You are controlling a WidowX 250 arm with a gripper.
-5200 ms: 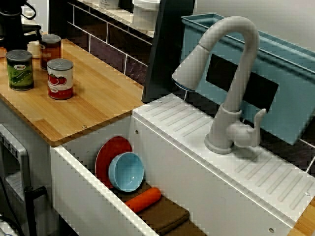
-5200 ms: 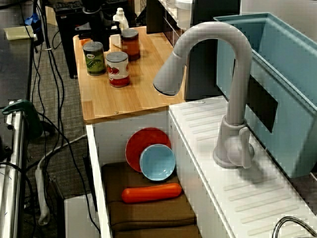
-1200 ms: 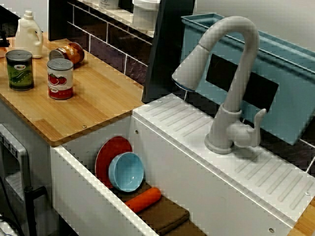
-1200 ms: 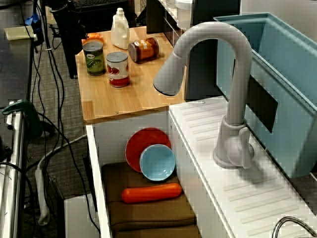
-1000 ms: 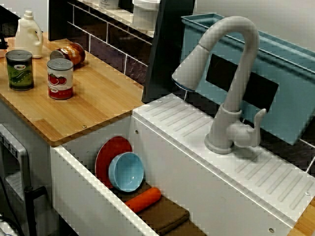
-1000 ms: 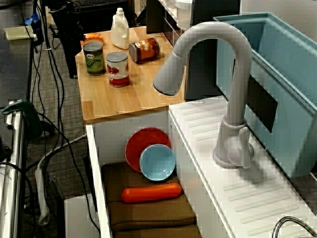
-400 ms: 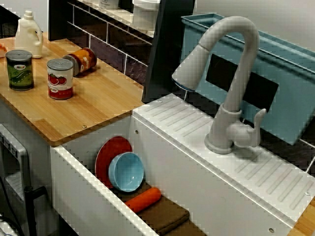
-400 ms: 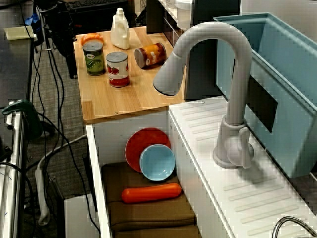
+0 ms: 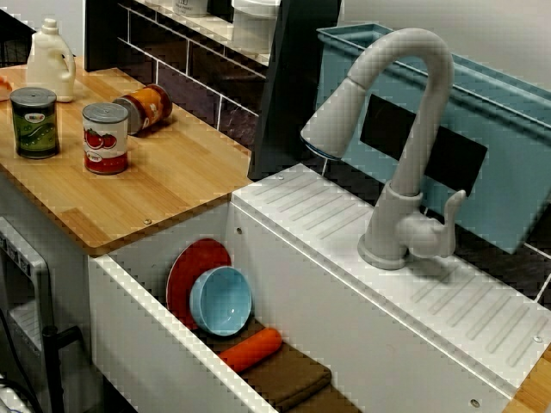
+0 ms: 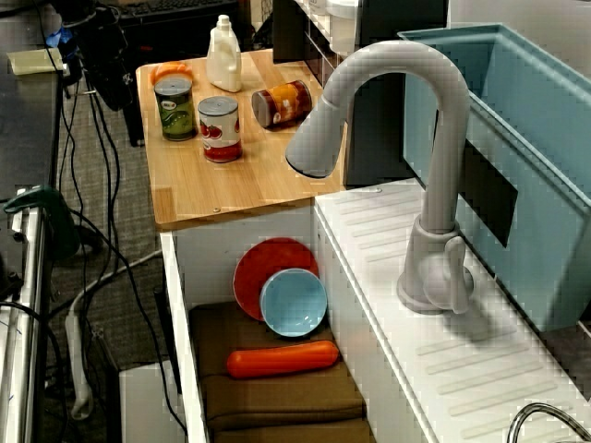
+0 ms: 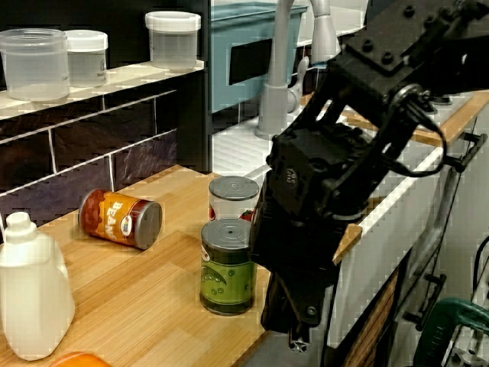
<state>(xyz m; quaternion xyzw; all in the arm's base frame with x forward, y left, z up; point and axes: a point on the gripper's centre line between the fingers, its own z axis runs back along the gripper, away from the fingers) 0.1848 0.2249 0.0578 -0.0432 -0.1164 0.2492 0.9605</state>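
Tipped orange can [image 11: 121, 219] has rolled further along the desk [image 9: 172, 181] toward the sink since a second ago. Five seconds back it stood upright behind the red can [image 11: 233, 199]. Arm has pulled off past the desk edge.

Desk-end view, left to right:
- bottle [image 11: 30, 294] upright at 9 o'clock
- orange can on its side at 10 o'clock of the green can [image 11: 227, 266], well apart from it
- green can upright near the desk edge, red can at its 12 o'clock; the view from above shows them apart
- fingers [image 11: 293, 334] at 3 o'clock of the green can, just beside it and clear of it, pointing down; clenched or released, cannot tell

Side view, right of the desk: sink [image 9: 146, 344] with plate [image 9: 194, 267], bowl [image 9: 222, 301] leaning on it, carrot [image 9: 251, 348] on cloth [image 9: 293, 379]. Faucet [image 9: 405, 129] at 2 o'clock.
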